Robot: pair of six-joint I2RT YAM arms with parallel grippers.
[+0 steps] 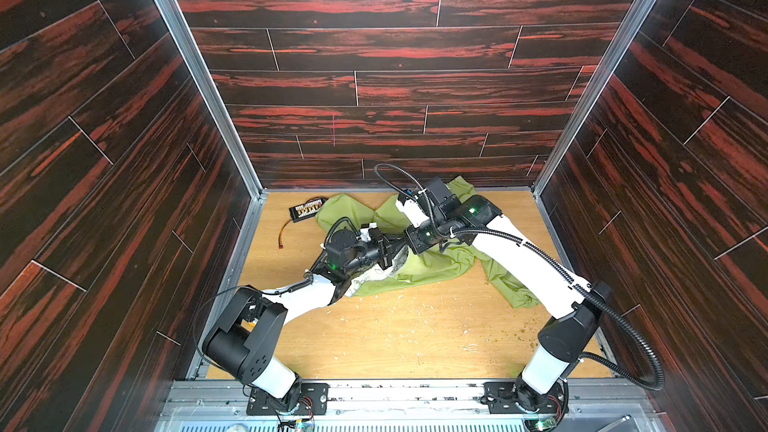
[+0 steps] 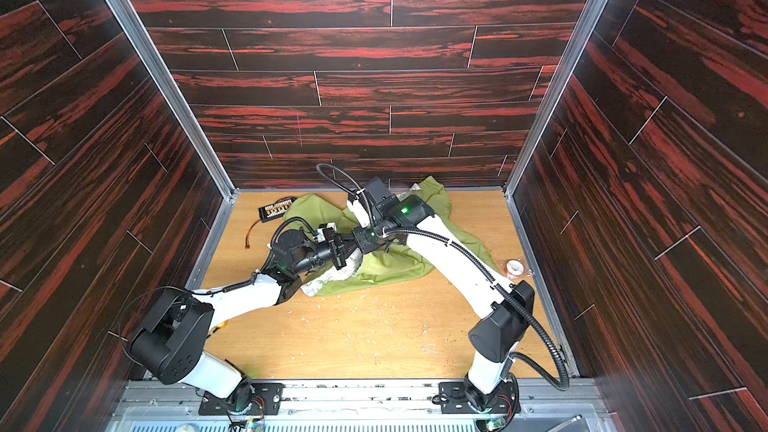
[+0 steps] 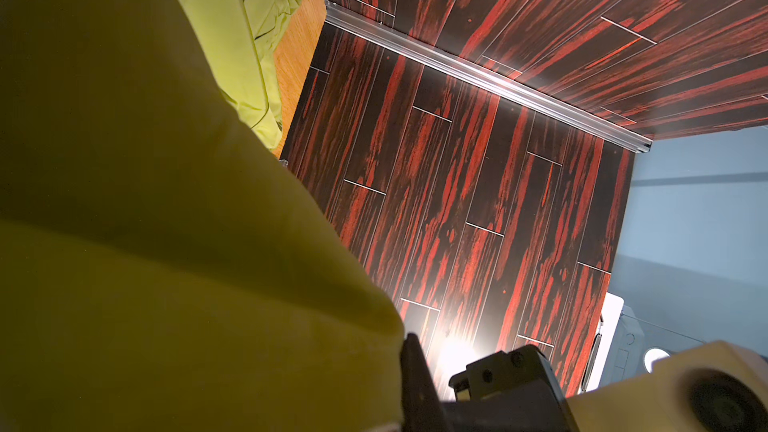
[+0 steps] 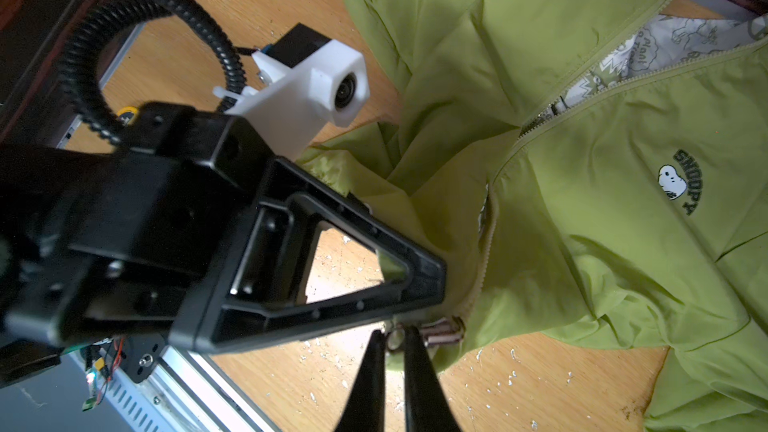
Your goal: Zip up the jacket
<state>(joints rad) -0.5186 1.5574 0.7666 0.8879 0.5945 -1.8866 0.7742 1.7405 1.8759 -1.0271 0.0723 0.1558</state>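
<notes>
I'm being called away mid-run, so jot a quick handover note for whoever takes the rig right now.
Left gripper: shut on the jacket hem beside the lower end of the zipper.
Right gripper: fingers look pinched on the small metal zipper piece there.
Jacket: crumpled, front up, on the table.
Done: both grips appear set.
Left: zipper gapes toward the collar, lining showing; run it up.

Thin matt cloth is seen on the jacket [image 4: 582,243], pale printed cloth on its lining [image 4: 665,43]. Shiny metal is noted on the zipper pull [image 4: 444,331]. Matt black plastic is logged for the left gripper [image 4: 434,284]. The desk [image 1: 415,326] is marked scuffed wood grain, the walls [image 1: 374,56] glossy wood-look.
</notes>
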